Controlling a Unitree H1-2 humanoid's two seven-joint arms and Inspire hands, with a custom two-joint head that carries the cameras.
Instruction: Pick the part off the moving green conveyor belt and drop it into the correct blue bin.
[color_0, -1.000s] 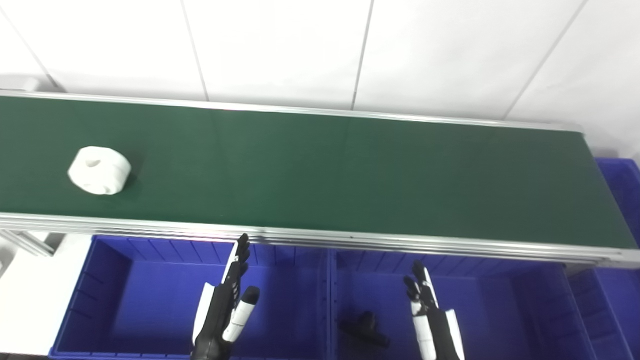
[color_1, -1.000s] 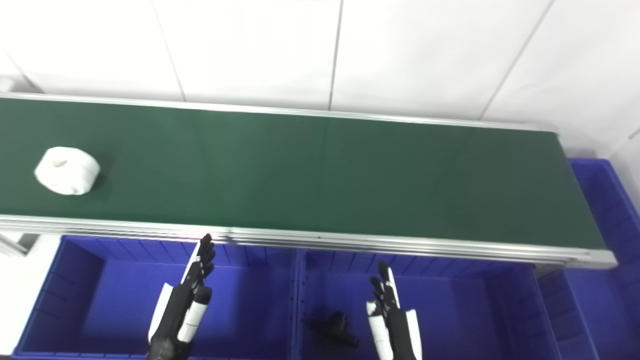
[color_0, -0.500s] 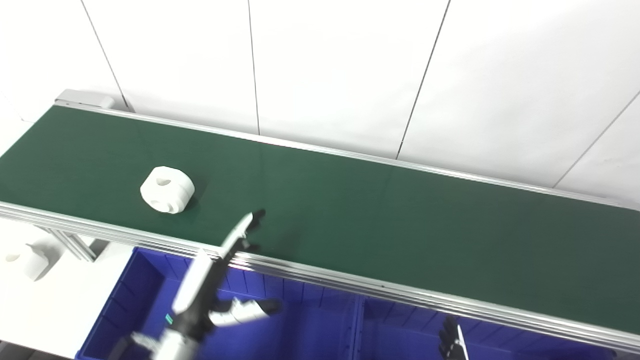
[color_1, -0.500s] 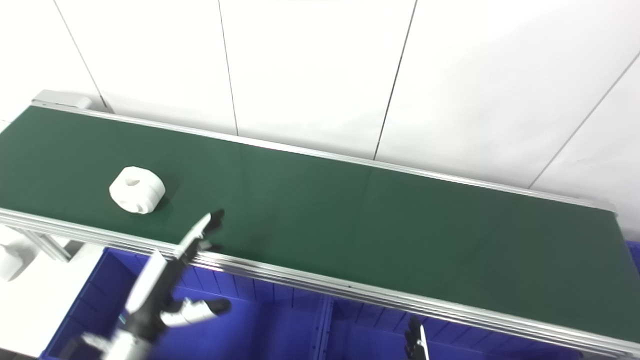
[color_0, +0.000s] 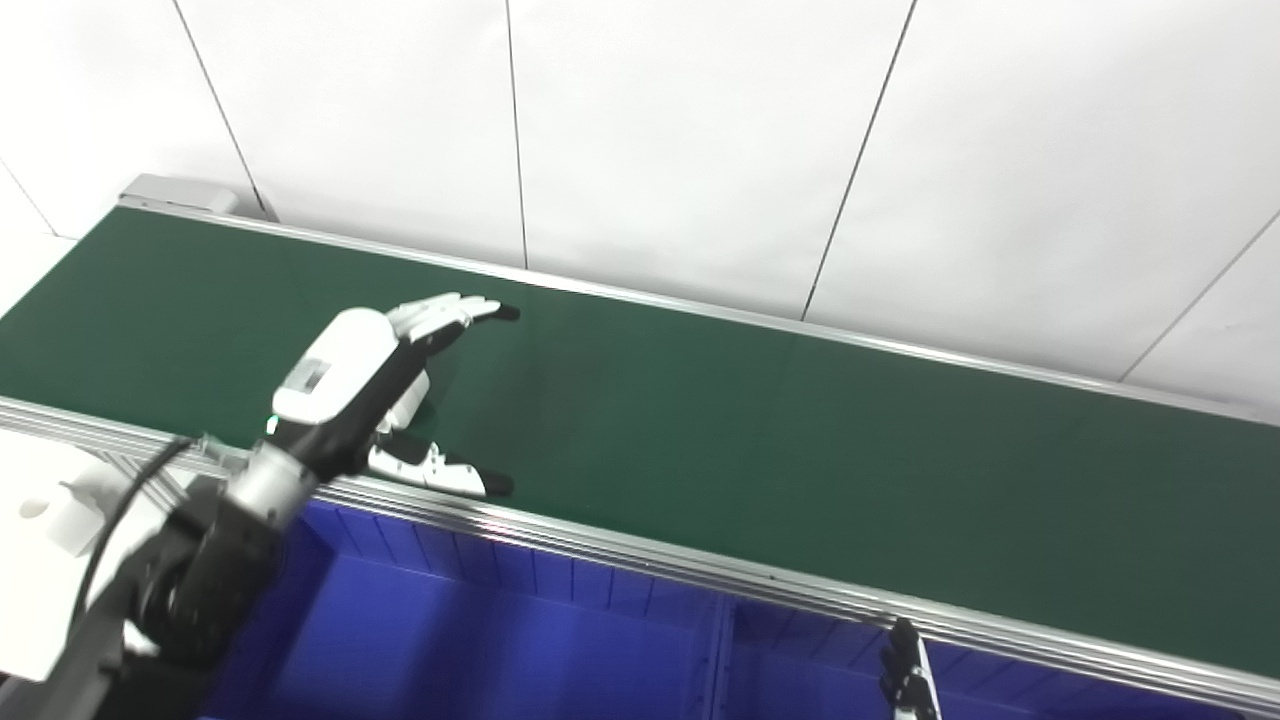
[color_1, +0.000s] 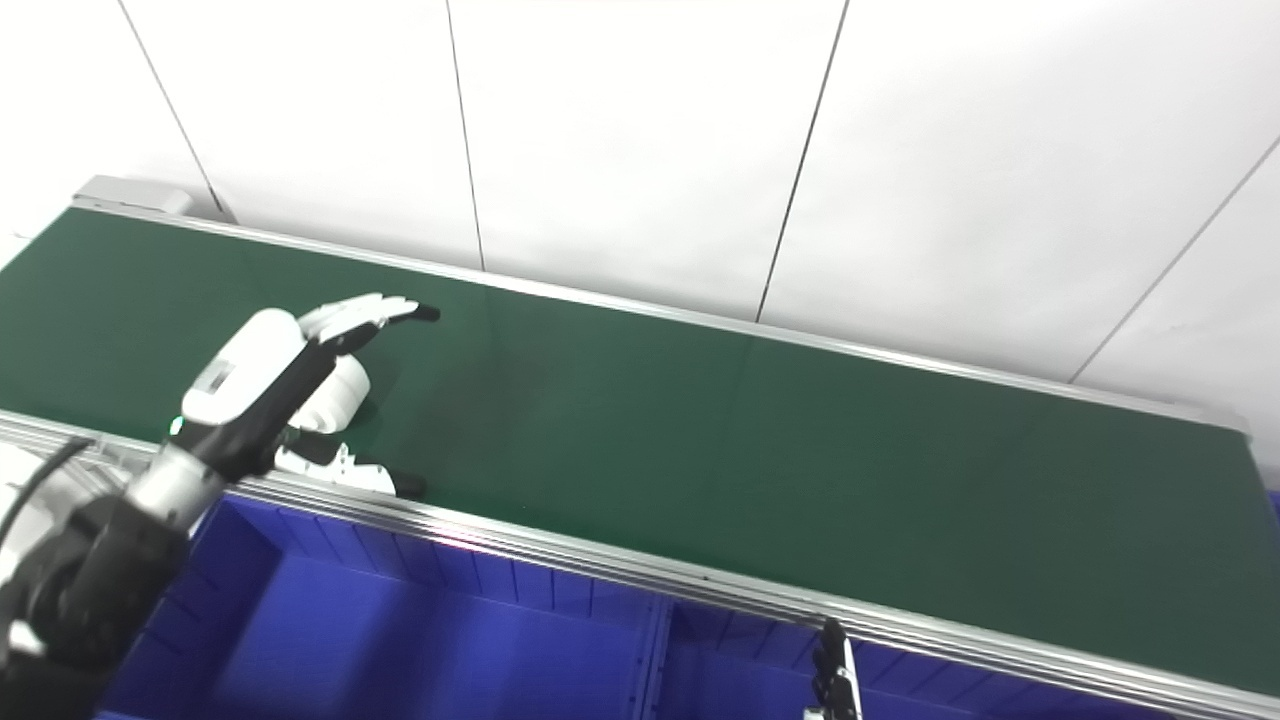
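The left hand (color_0: 365, 385) hangs over the belt (color_0: 760, 450) with its fingers (color_0: 450, 310) spread wide and grasping nothing yet, thumb low near the belt's near rail. The white part (color_1: 335, 395) sits on the belt right under the palm, mostly hidden, roughly at 8 o'clock from the fingertips, between fingers and thumb; its long axis cannot be told. The right hand (color_0: 905, 675) is far off at 4 o'clock over the bin (color_0: 480, 640), only its tips showing, so its state is unclear; the left hand is plainly nearer.
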